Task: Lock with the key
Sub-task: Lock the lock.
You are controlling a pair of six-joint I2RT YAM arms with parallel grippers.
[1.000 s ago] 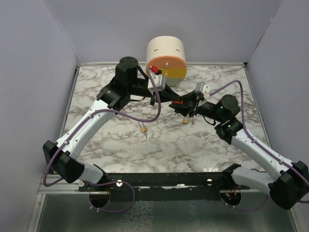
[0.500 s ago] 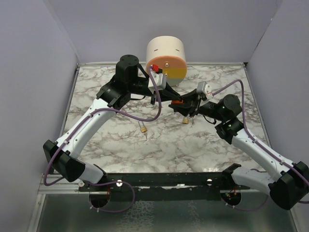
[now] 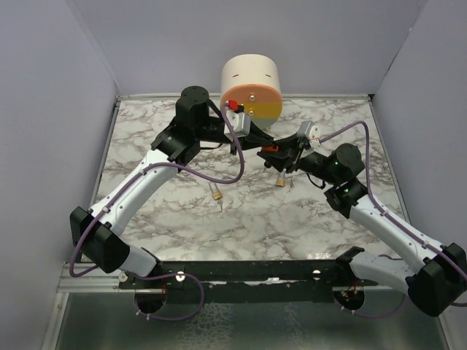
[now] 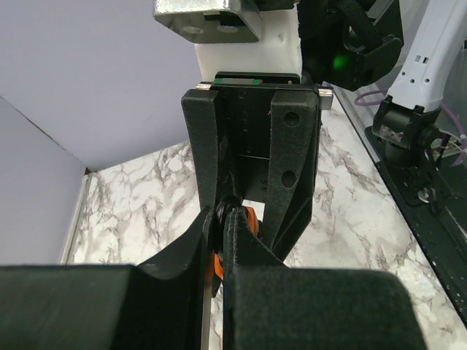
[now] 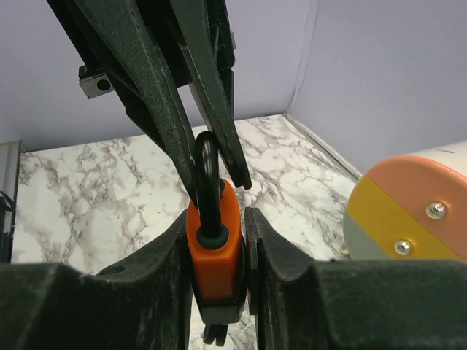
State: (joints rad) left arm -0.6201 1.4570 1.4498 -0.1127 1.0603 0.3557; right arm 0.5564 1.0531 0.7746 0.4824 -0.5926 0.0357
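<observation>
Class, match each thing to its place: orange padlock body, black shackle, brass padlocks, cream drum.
Things: 1 orange padlock body; 2 black shackle; 3 brass padlocks; 4 cream drum.
Places: A loose on marble table; B table's far edge; C pinched in left claw; D clamped in right claw.
Pairs: 1-D, 2-C, 3-A, 4-B.

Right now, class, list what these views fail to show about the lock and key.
Key: not identifiable in any view; top view too small.
Orange padlock underside: right wrist view, turned away from camera.
Shackle latch: left wrist view, hidden by left hand.
</observation>
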